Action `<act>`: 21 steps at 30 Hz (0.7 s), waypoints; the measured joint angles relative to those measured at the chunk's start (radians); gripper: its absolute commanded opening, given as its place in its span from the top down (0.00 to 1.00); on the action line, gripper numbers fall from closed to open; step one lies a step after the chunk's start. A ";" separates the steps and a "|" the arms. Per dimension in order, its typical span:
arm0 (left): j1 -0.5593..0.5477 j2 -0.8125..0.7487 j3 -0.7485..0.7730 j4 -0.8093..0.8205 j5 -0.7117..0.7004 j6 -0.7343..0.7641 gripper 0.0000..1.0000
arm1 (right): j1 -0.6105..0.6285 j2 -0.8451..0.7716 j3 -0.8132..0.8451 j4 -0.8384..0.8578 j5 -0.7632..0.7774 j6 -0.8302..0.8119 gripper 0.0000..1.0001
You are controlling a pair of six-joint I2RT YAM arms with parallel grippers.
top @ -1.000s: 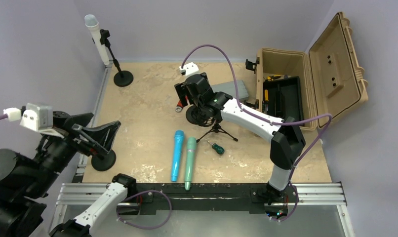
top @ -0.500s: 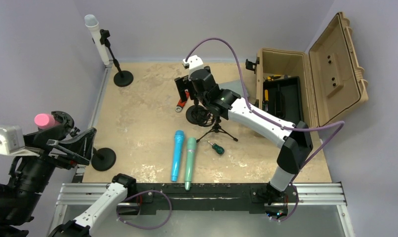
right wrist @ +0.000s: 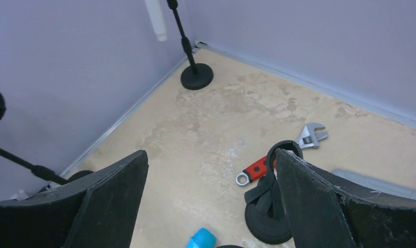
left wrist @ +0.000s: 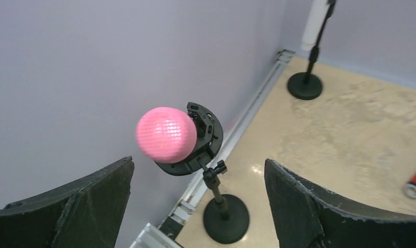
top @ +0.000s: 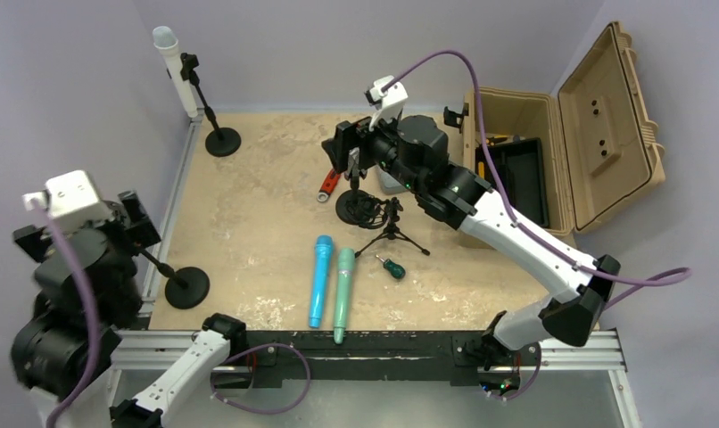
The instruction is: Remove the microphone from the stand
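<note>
1. Pink microphone (left wrist: 166, 134) is my target and it is still seated in the clip (left wrist: 205, 135), so the removal is not done.
2. Look: round pink mesh head, slightly soft in focus. I'm looking almost straight down its axis, so the body is hidden behind the head and I can't tell its length or colour.
3. Location: on top of a slim black stand (left wrist: 226, 219) whose round base sits at the left edge of the table (left wrist: 350, 129), just beside the rail and near the wall. In the top view my left wrist hides the microphone.
4. Left gripper (left wrist: 199, 161): released, jaws wide, nothing held. The head shows between the fingers (left wrist: 87, 206) but apart from both, no contact.
5. Left to do, my read: get onto the body, clamp, then pull it out of the clip without tipping the stand. That base looks small, so tipping is the risk.
6. Right gripper (right wrist: 211, 155): also spread and empty, hanging above the middle of the table near an empty clip stand (top: 354, 207) and a red-handled wrench (right wrist: 257, 166).
7. Blue microphone (top: 319, 281) and green microphone (top: 342, 285) lie flat side by side on the table, so I judge those two finished.
8. White microphone (top: 169, 58) is upright on a second stand (top: 220, 140) in the far left corner, untouched. It's possibly next.
</note>
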 measured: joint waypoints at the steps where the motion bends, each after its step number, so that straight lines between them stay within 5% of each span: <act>1: 0.000 0.000 -0.057 0.039 -0.036 0.020 0.15 | 0.000 -0.019 -0.013 0.012 -0.018 0.006 0.09; 5: 0.000 -0.006 -0.235 0.223 -0.174 0.137 0.18 | 0.000 -0.070 -0.067 0.032 -0.047 0.021 0.09; 8: 0.000 -0.023 -0.319 0.355 -0.244 0.224 0.01 | 0.000 -0.102 -0.126 0.033 -0.052 0.032 0.09; 15: 0.081 -0.025 -0.375 0.498 -0.310 0.262 0.00 | 0.000 -0.177 -0.219 0.027 -0.067 0.051 0.09; 17: 0.127 -0.020 -0.394 0.507 -0.306 0.254 0.07 | 0.000 -0.199 -0.230 0.027 -0.069 0.054 0.09; 21: 0.188 -0.015 -0.440 0.534 -0.298 0.238 0.38 | 0.000 -0.232 -0.245 0.027 -0.069 0.059 0.09</act>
